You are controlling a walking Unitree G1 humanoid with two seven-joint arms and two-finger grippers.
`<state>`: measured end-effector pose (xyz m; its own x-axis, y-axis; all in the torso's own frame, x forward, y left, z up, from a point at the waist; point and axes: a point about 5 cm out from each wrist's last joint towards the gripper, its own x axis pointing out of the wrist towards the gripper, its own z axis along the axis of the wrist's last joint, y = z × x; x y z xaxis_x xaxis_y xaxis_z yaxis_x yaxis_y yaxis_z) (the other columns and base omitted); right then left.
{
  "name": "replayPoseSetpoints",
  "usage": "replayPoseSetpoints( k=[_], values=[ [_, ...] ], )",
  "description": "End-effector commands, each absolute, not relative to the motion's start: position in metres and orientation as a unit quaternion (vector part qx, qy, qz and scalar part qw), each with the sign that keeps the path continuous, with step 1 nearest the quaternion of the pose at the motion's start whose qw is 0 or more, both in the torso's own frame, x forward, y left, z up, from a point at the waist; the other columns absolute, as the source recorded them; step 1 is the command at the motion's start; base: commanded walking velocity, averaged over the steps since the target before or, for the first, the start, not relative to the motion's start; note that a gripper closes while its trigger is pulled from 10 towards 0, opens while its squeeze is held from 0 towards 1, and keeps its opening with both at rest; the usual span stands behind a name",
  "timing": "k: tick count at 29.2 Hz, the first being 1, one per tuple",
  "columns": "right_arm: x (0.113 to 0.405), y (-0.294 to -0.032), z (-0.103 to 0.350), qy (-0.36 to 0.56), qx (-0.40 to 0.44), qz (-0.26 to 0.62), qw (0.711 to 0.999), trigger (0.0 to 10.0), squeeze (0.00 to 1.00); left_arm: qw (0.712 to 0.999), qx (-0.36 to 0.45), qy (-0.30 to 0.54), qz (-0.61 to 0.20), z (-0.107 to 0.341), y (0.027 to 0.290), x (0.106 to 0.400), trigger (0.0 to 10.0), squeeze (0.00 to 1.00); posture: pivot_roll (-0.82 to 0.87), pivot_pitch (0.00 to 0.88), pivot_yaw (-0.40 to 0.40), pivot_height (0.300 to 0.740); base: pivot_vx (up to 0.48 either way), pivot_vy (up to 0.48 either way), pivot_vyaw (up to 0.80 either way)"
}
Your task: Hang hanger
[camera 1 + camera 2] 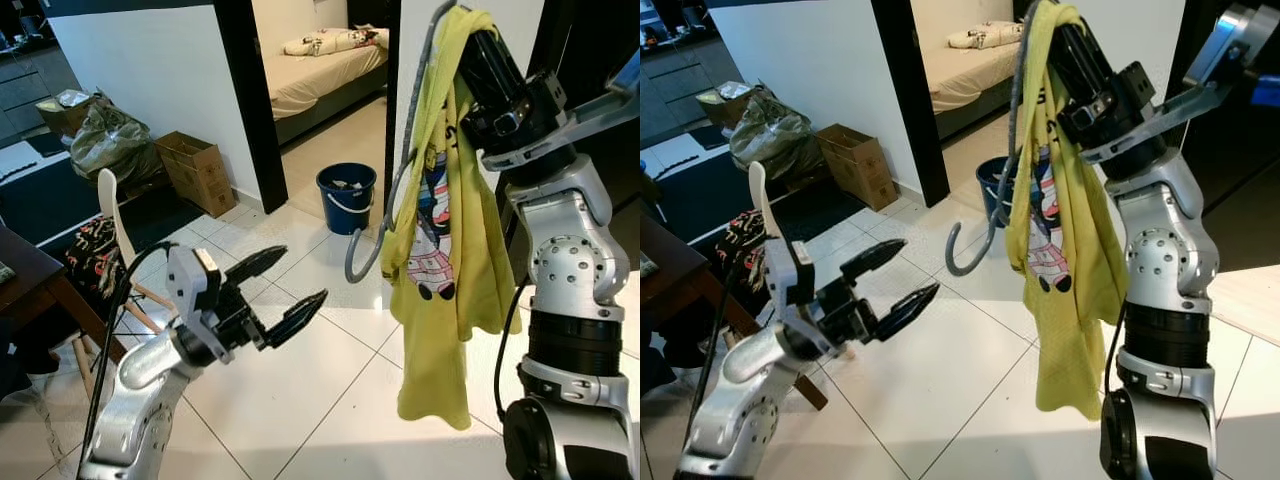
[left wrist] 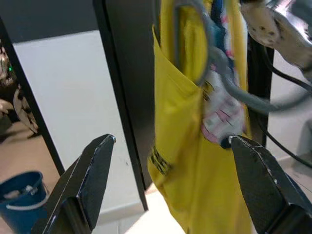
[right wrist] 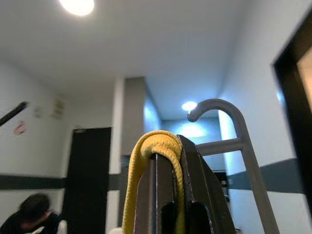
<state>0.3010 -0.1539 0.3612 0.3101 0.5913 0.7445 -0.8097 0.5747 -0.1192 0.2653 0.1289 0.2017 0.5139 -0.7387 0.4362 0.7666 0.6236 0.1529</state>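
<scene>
A yellow child's shirt (image 1: 440, 300) with a cartoon print hangs from my raised right gripper (image 1: 478, 45), on the right of the scene. A grey hanger (image 1: 395, 190) runs down its front, with its curved hook end (image 1: 358, 268) low and pointing left. In the right wrist view the right gripper (image 3: 168, 151) is shut, with a fold of yellow cloth (image 3: 146, 146) looped over its tips and a grey hanger part (image 3: 219, 107) beside it. My left gripper (image 1: 303, 275) is open at lower left, short of the shirt and facing it, with the shirt (image 2: 195, 146) between its fingers (image 2: 92, 175) in the left wrist view.
A blue bucket (image 1: 347, 195) stands by the black door frame (image 1: 245, 90), with a bedroom and bed (image 1: 320, 65) beyond. A cardboard box (image 1: 197, 170), full bags (image 1: 105, 140), a wooden chair (image 1: 110, 215) and a dark table (image 1: 30, 280) are at left. A person's head (image 3: 31, 212) is low in the right wrist view.
</scene>
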Motion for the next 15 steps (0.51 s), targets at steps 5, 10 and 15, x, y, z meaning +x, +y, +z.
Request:
replayPoseSetpoints(
  k=[5, 10, 15],
  values=[
    [0.292, -0.141, 0.369, -0.397, 0.145, 0.468, 0.776, 0.0, 0.0, 0.87, -0.014, -0.251, -0.423, 0.207, 0.133, 0.27, 10.0, 0.0, -0.06, 0.0, 0.087, 0.74, 0.0, 0.0, 0.0],
    [0.291, -0.14, 0.369, -0.397, 0.146, 0.471, 0.774, 0.0, 0.0, 0.87, -0.013, -0.254, -0.422, 0.207, 0.132, 0.271, 10.0, 0.0, -0.06, 0.0, 0.087, 0.74, 0.0, 0.0, 0.0],
    [0.287, -0.133, 0.37, -0.396, 0.151, 0.481, 0.767, 0.0, 0.0, 0.863, -0.024, -0.25, -0.439, 0.205, 0.124, 0.267, 10.0, 0.0, -0.07, 0.0, 0.087, 0.74, 0.0, 0.0, 0.0]
  ],
)
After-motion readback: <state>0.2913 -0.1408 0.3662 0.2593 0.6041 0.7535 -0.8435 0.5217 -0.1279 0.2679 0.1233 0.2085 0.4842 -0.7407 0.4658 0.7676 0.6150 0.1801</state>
